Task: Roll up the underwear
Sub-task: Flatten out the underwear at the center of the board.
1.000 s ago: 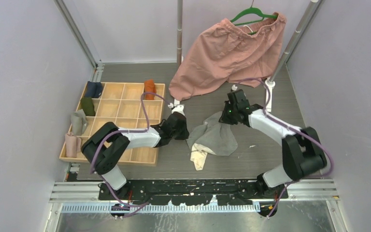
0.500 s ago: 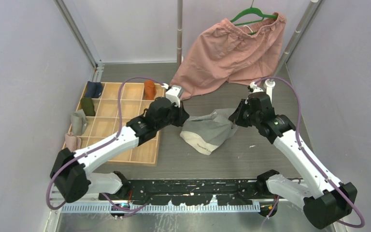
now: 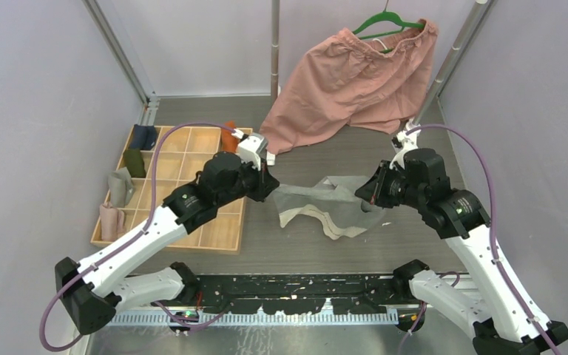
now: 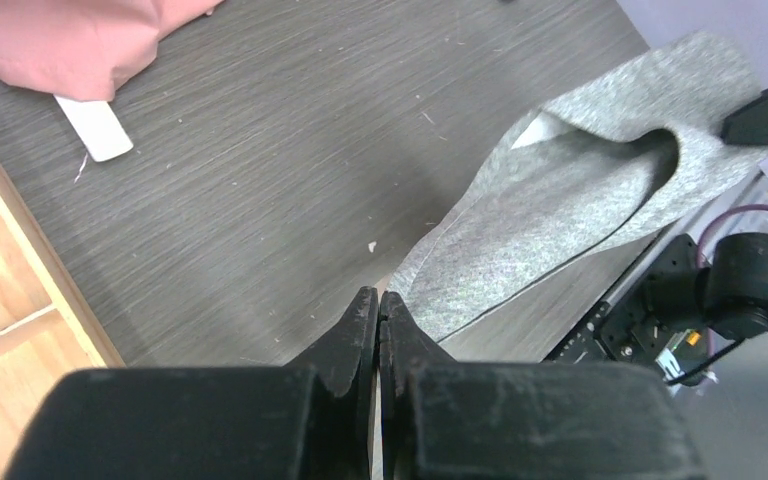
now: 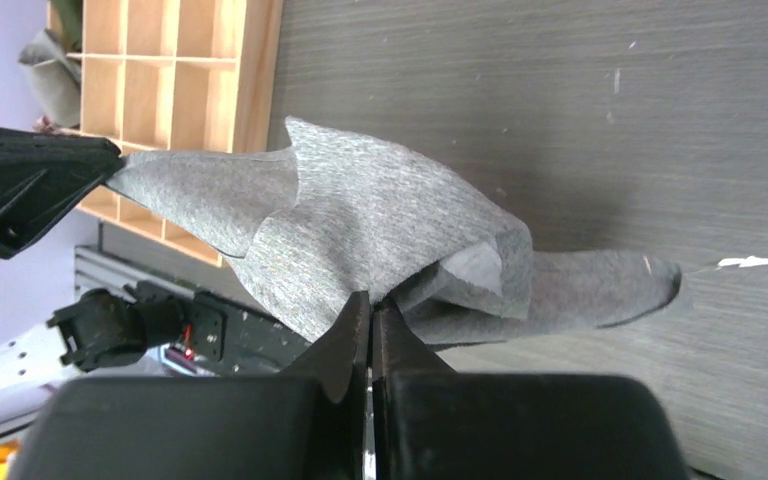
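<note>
The grey underwear (image 3: 318,201) hangs stretched between my two grippers above the dark table. My left gripper (image 3: 270,185) is shut on its left edge, the jaws pressed together on the cloth (image 4: 560,210) at the gripper tip (image 4: 379,297). On the garment's right side, my right gripper (image 3: 366,194) is shut on a bunched fold (image 5: 360,220), which enters the pinched tips (image 5: 372,300). Cream trim shows along the lower edge. The rust-orange underwear (image 3: 228,129) stands in a back compartment of the wooden tray (image 3: 177,166), partly hidden by my left arm.
Big pink shorts (image 3: 355,81) hang from a green hanger (image 3: 384,22) at the back, draping onto the table. The tray's left compartments hold dark blue (image 3: 144,137), green (image 3: 134,163), grey (image 3: 120,188) and pink (image 3: 109,218) cloth bundles. A white tag (image 4: 95,125) lies near the shorts.
Both arms have risen and moved apart, the left one leftward and the right one rightward. The grey underwear went from a crumpled heap to a sheet stretched between them.
</note>
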You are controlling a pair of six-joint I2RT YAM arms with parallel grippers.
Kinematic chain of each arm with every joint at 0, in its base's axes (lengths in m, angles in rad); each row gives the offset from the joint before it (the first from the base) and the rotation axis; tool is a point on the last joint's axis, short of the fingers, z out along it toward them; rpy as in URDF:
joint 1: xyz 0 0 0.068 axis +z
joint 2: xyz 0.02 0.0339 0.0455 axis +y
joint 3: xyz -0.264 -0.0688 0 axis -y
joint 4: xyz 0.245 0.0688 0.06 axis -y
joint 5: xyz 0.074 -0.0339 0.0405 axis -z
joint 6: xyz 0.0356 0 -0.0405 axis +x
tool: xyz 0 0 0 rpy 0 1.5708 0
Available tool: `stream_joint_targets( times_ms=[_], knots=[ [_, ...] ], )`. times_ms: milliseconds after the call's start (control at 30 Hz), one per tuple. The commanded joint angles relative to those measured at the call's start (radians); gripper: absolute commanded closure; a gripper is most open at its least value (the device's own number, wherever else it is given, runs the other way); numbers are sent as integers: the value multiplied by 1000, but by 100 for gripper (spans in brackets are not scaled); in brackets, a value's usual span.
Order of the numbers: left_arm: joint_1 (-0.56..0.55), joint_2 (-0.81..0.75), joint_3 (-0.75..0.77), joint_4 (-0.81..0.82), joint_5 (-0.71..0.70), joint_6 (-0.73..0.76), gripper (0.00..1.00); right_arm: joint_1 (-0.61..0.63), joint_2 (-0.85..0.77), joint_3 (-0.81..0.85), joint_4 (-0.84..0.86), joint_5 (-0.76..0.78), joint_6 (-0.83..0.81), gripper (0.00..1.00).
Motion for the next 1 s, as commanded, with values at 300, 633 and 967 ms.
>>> stream_joint_targets(
  times_ms=[300, 633, 967],
  knots=[
    [-19, 180, 186, 1, -9, 71, 99, 31, 62, -67, 1, 91, 33, 90],
    [31, 584, 424, 142, -238, 76, 47, 14, 190, -176, 209, 457, -47, 37],
    [-6, 380, 79, 100, -96, -112, 51, 16, 108, -246, 194, 172, -80, 42]
  ],
)
